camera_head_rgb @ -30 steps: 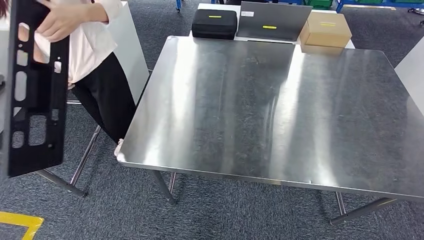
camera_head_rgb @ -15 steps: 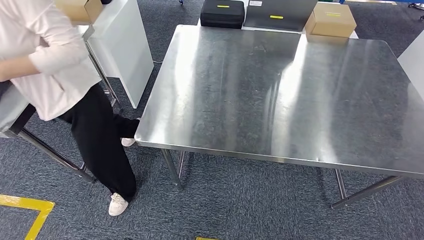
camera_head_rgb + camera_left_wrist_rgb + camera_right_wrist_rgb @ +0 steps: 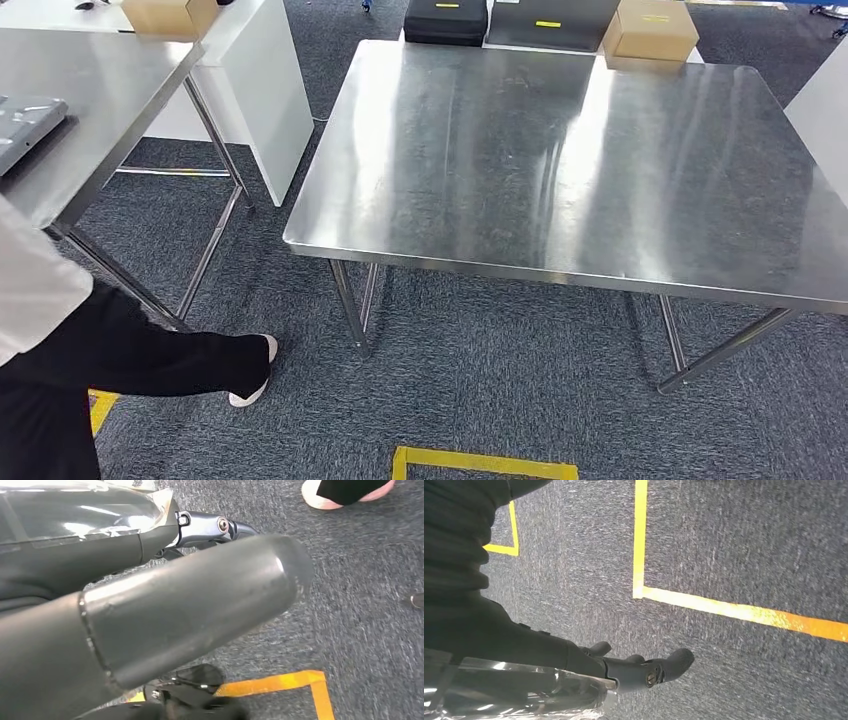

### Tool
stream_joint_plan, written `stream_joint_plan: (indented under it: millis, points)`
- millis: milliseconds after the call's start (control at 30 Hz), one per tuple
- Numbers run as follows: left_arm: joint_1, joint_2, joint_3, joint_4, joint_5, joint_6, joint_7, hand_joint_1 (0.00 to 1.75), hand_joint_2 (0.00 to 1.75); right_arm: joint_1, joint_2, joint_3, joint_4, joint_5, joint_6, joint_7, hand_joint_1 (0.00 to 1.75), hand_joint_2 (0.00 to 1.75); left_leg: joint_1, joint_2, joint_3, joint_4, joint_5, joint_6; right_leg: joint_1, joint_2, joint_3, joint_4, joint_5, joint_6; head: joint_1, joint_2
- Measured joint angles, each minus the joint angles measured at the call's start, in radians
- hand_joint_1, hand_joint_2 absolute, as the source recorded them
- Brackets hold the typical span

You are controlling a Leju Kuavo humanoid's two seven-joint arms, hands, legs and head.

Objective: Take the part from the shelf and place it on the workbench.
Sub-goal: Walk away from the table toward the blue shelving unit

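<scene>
The steel workbench stands ahead of me with a bare, shiny top. My left hand hangs over the grey carpet, thumb and fingers apart, with nothing in it. My right hand also hangs above the carpet, its dark fingers stretched out and holding nothing. A flat grey object lies on a second steel table at the left; I cannot tell what it is.
A person stands at the lower left, one shoe near my left hand. Behind the workbench sit a black case, a grey case and a cardboard box. A white cabinet stands between the tables. Yellow tape marks the floor.
The camera has swung and the whole scene has shifted: the second table has come in at the left. The person, who held a black slotted panel a second ago, is now at the lower left.
</scene>
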Motion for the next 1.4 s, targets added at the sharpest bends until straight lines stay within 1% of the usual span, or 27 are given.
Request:
stream_joint_plan:
  millis: [67, 133, 167, 233, 300, 333, 367, 433, 500, 567, 633, 667, 700, 767, 800, 833, 867, 900, 967, 1033, 1100, 1167, 1200, 1267, 1333, 1367, 1400]
  points:
    - [-0.002, 0.0, 0.0, 0.0, 0.0, 0.003, -0.001, 0.0, 0.0, -0.001, -0.002, 0.002, 0.0, -0.001, 0.0, 0.0, 0.0, 1.75, -0.01, -0.002, 0.011, -0.04, -0.012, 0.013, 0.002, 0.0, -0.017, 0.006, 0.016, 0.018, -0.002, 0.0]
    - [-0.002, -0.001, 0.0, 0.0, -0.001, 0.005, -0.002, 0.0, 0.0, 0.0, -0.003, 0.003, 0.0, -0.005, 0.0, 0.0, 0.0, 1.75, -0.014, 0.002, -0.01, -0.048, 0.004, 0.039, 0.002, 0.002, -0.033, 0.014, 0.017, 0.031, -0.003, 0.0]
    - [-0.002, -0.002, 0.0, 0.0, -0.002, 0.005, -0.001, 0.0, 0.0, 0.002, -0.004, 0.004, 0.0, -0.007, 0.0, 0.0, 0.0, 1.75, -0.016, 0.004, -0.023, -0.052, 0.017, 0.055, 0.001, 0.004, -0.047, 0.035, -0.005, 0.029, -0.001, 0.0]
    - [-0.004, -0.003, 0.0, 0.0, -0.002, 0.005, -0.001, 0.0, 0.0, 0.003, -0.005, 0.004, 0.0, -0.01, 0.001, 0.0, 0.0, 1.75, -0.02, 0.008, -0.055, -0.055, 0.044, 0.076, -0.002, 0.009, -0.083, 0.132, -0.095, 0.016, 0.002, 0.0]
    - [-0.004, -0.004, 0.0, 0.0, -0.002, 0.006, -0.001, 0.0, 0.0, 0.003, -0.004, 0.004, 0.001, -0.01, 0.005, 0.0, 0.0, 1.75, -0.024, 0.01, -0.088, -0.054, 0.07, 0.082, -0.001, 0.012, -0.105, 0.251, -0.164, 0.014, 0.003, 0.0]
    - [-0.004, -0.004, 0.0, 0.0, -0.001, 0.006, -0.001, 0.0, 0.0, 0.003, -0.005, 0.004, 0.001, -0.01, 0.007, 0.0, 0.0, 1.75, -0.026, 0.01, -0.105, -0.053, 0.083, 0.082, -0.001, 0.013, -0.098, 0.283, -0.168, 0.021, 0.003, 0.0]
    - [-0.004, -0.005, 0.0, 0.0, 0.0, 0.007, -0.002, 0.0, 0.0, 0.002, -0.005, 0.004, 0.001, -0.01, 0.009, 0.0, 0.0, 1.75, -0.028, 0.011, -0.121, -0.053, 0.096, 0.081, 0.0, 0.013, -0.074, 0.28, -0.153, 0.031, 0.003, 0.0]
    - [-0.004, -0.005, 0.0, 0.0, 0.004, 0.008, -0.004, 0.0, 0.0, 0.0, -0.007, 0.005, 0.001, -0.009, 0.012, 0.0, 0.0, 1.75, -0.029, 0.01, -0.147, -0.051, 0.123, 0.076, 0.002, 0.014, 0.022, 0.181, -0.115, 0.043, 0.003, 0.0]
    - [-0.005, -0.006, 0.0, 0.0, 0.007, 0.008, -0.007, 0.0, 0.0, -0.004, -0.008, 0.007, 0.0, -0.007, 0.014, 0.0, 0.0, 1.75, -0.033, 0.01, -0.165, -0.05, 0.149, 0.066, 0.01, 0.014, 0.134, 0.024, -0.114, 0.035, 0.002, 0.0]
    - [-0.004, -0.006, 0.0, 0.0, 0.007, 0.008, -0.009, 0.0, 0.0, -0.007, -0.008, 0.01, 0.0, -0.004, 0.015, 0.0, 0.0, 1.75, -0.036, 0.012, -0.173, -0.055, 0.177, 0.056, 0.017, 0.015, 0.175, -0.057, -0.122, 0.019, -0.001, 0.0]
    - [-0.003, -0.004, 0.0, 0.0, 0.007, 0.008, -0.009, 0.0, 0.0, -0.005, -0.005, 0.012, 0.001, -0.004, 0.015, 0.0, 0.0, 1.75, -0.034, 0.01, -0.18, -0.056, 0.186, 0.045, 0.009, 0.013, 0.156, -0.057, -0.107, 0.002, -0.003, 0.0]
    - [-0.001, -0.002, 0.0, 0.0, 0.007, 0.008, -0.009, 0.0, 0.0, -0.004, -0.003, 0.013, 0.001, -0.005, 0.015, 0.001, 0.0, 1.75, -0.031, 0.008, -0.187, -0.041, 0.161, 0.04, 0.004, 0.011, 0.148, -0.056, -0.097, -0.011, -0.003, 0.0]
    - [0.0, -0.001, 0.0, 0.0, 0.007, 0.008, -0.008, 0.0, 0.0, -0.003, -0.002, 0.013, 0.001, -0.006, 0.015, 0.001, 0.0, 1.75, -0.028, 0.006, -0.197, -0.006, 0.117, 0.034, 0.0, 0.008, 0.137, -0.056, -0.085, -0.021, -0.005, 0.0]
    - [0.001, 0.0, 0.0, 0.0, 0.007, 0.008, -0.007, 0.0, 0.0, -0.002, -0.002, 0.013, 0.002, -0.006, 0.015, 0.001, 0.0, 1.75, -0.022, 0.005, -0.22, 0.114, 0.006, 0.023, 0.001, 0.003, 0.112, -0.053, -0.062, -0.035, -0.006, 0.0]
    - [0.001, 0.001, 0.0, 0.0, 0.007, 0.008, -0.007, 0.0, 0.0, -0.002, -0.002, 0.013, 0.002, -0.006, 0.015, 0.001, 0.0, 1.75, -0.02, 0.005, -0.227, 0.178, -0.026, 0.018, 0.002, 0.002, 0.098, -0.05, -0.051, -0.035, -0.007, 0.0]
    - [0.001, 0.001, 0.0, 0.0, 0.006, 0.008, -0.007, 0.0, 0.0, -0.002, -0.001, 0.014, 0.002, -0.004, 0.015, 0.001, 0.0, 1.75, -0.017, 0.005, -0.225, 0.222, -0.033, 0.014, 0.003, 0.001, 0.082, -0.046, -0.041, -0.034, -0.007, 0.0]
    - [0.001, 0.001, 0.0, 0.0, 0.006, 0.008, -0.007, 0.0, 0.0, -0.002, -0.001, 0.014, 0.002, -0.002, 0.016, 0.0, 0.0, 1.75, -0.014, 0.005, -0.209, 0.236, -0.019, 0.011, 0.002, 0.001, 0.066, -0.04, -0.031, -0.031, -0.007, 0.0]
    - [0.001, 0.001, 0.0, 0.0, 0.006, 0.008, -0.007, 0.0, 0.0, -0.002, -0.001, 0.014, 0.002, -0.001, 0.016, 0.0, 0.0, 1.75, -0.011, 0.005, -0.175, 0.211, 0.008, 0.01, 0.001, 0.001, 0.05, -0.032, -0.023, -0.027, -0.007, 0.0]
    - [-0.001, 0.002, 0.0, 0.0, 0.007, 0.009, -0.008, 0.0, 0.0, -0.002, 0.0, 0.015, 0.002, 0.002, 0.018, -0.002, 0.0, 1.75, -0.009, 0.004, -0.076, 0.087, 0.035, 0.012, 0.0, 0.001, 0.019, -0.016, -0.012, -0.017, -0.008, 0.0]
    - [-0.002, 0.003, 0.0, 0.0, 0.007, 0.011, -0.01, 0.0, 0.0, -0.003, 0.001, 0.017, 0.002, 0.003, 0.018, -0.006, 0.0, 1.75, -0.014, 0.002, -0.01, -0.02, 0.019, 0.019, -0.001, 0.0, 0.002, -0.007, 0.0, 0.0, -0.007, 0.0]
    - [-0.002, 0.005, 0.001, 0.0, 0.008, 0.013, -0.012, 0.0, 0.0, -0.003, 0.002, 0.019, 0.002, 0.004, 0.019, -0.01, 0.0, 1.75, -0.023, 0.002, -0.003, -0.052, 0.016, 0.03, -0.002, -0.001, -0.007, -0.008, 0.015, 0.017, -0.006, 0.0]
    - [-0.003, 0.006, 0.001, 0.0, 0.009, 0.014, -0.012, 0.0, 0.0, -0.003, 0.002, 0.02, 0.002, 0.004, 0.019, -0.015, 0.0, 1.75, -0.022, 0.006, -0.008, -0.075, 0.031, 0.048, -0.002, 0.002, -0.023, 0.007, 0.003, 0.022, -0.005, 0.0]
    - [-0.005, 0.005, 0.001, 0.0, 0.009, 0.013, -0.012, 0.0, 0.0, -0.002, 0.002, 0.021, 0.002, 0.004, 0.019, -0.016, 0.0, 1.75, -0.021, 0.008, -0.014, -0.087, 0.04, 0.059, -0.001, 0.005, -0.039, 0.037, -0.025, 0.019, -0.003, 0.0]
    - [-0.007, 0.005, 0.001, 0.0, 0.009, 0.013, -0.012, 0.0, 0.0, -0.002, 0.002, 0.021, 0.002, 0.003, 0.019, -0.017, 0.0, 1.75, -0.02, 0.011, -0.035, -0.093, 0.06, 0.071, -0.003, 0.011, -0.082, 0.156, -0.106, 0.011, 0.003, 0.0]
    - [-0.008, 0.005, 0.001, 0.0, 0.009, 0.013, -0.011, 0.0, 0.0, -0.002, 0.002, 0.021, 0.002, 0.002, 0.018, -0.018, 0.0, 1.75, -0.02, 0.014, -0.059, -0.092, 0.078, 0.07, -0.006, 0.014, -0.105, 0.265, -0.15, 0.018, 0.007, 0.0]
    - [-0.008, 0.004, 0.001, 0.0, 0.009, 0.013, -0.01, 0.0, 0.0, -0.002, 0.001, 0.021, 0.002, 0.001, 0.018, -0.018, 0.0, 1.75, -0.019, 0.015, -0.072, -0.09, 0.087, 0.067, -0.009, 0.015, -0.094, 0.276, -0.145, 0.03, 0.007, 0.0]
    - [-0.008, 0.004, 0.001, 0.0, 0.009, 0.013, -0.01, 0.0, 0.0, -0.002, 0.0, 0.021, 0.002, 0.0, 0.018, -0.018, 0.0, 1.75, -0.016, 0.016, -0.084, -0.088, 0.096, 0.062, -0.013, 0.015, -0.064, 0.248, -0.124, 0.044, 0.007, 0.0]
